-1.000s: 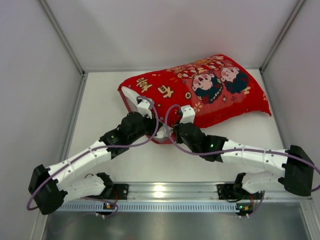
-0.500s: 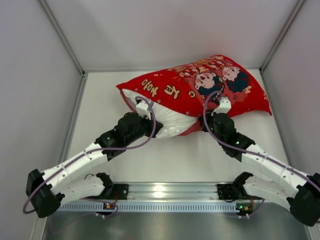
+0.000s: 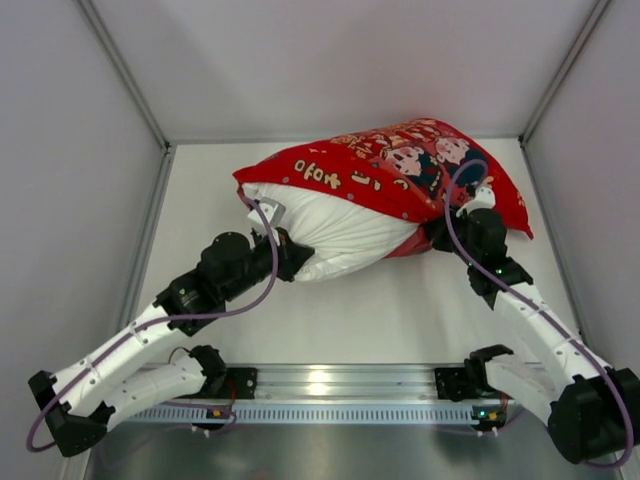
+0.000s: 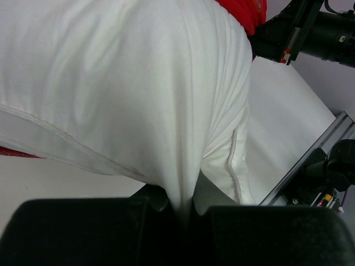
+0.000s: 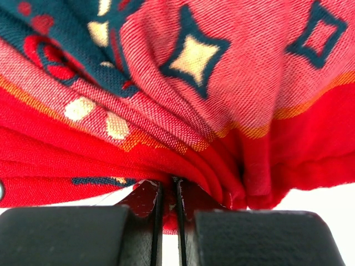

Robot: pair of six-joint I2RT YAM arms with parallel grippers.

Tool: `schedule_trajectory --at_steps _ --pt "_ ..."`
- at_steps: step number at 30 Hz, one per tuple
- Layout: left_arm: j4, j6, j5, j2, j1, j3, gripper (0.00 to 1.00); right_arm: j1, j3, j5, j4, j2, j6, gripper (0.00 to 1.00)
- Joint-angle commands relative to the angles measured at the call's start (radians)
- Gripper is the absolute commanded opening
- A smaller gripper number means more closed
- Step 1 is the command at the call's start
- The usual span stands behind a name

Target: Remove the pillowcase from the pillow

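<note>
The red printed pillowcase (image 3: 400, 165) lies across the back of the table, pulled back to the right so that the white pillow (image 3: 340, 225) bulges out of its open left end. My left gripper (image 3: 292, 255) is shut on a pinch of the pillow's white fabric (image 4: 183, 183) at its near left corner. My right gripper (image 3: 452, 232) is shut on a bunched fold of the pillowcase (image 5: 183, 166) at its near right edge. The pillow's logo and label are hidden.
White enclosure walls (image 3: 100, 120) stand left, right and behind. A metal rail (image 3: 330, 385) with the arm bases runs along the near edge. The right arm's black link (image 4: 310, 33) shows past the pillow in the left wrist view.
My right gripper has moved right with the pillowcase edge, sliding the cover off. My left gripper has risen with the pillow. Much more white pillow is bare.
</note>
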Motion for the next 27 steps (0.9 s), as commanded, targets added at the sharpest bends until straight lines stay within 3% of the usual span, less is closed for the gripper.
schedule_trajectory --at_steps 1,8,27 --pt "0.12 0.066 -0.176 -0.182 0.025 0.162 0.0 -0.183 -0.03 0.402 -0.117 0.077 -0.093 0.0" --pt "0.095 0.103 -0.257 -0.241 0.025 0.176 0.0 -0.33 -0.039 0.298 -0.117 0.083 -0.083 0.0" --pt "0.071 0.169 -0.392 -0.36 0.023 0.202 0.0 -0.419 -0.053 0.254 -0.112 0.083 -0.064 0.0"
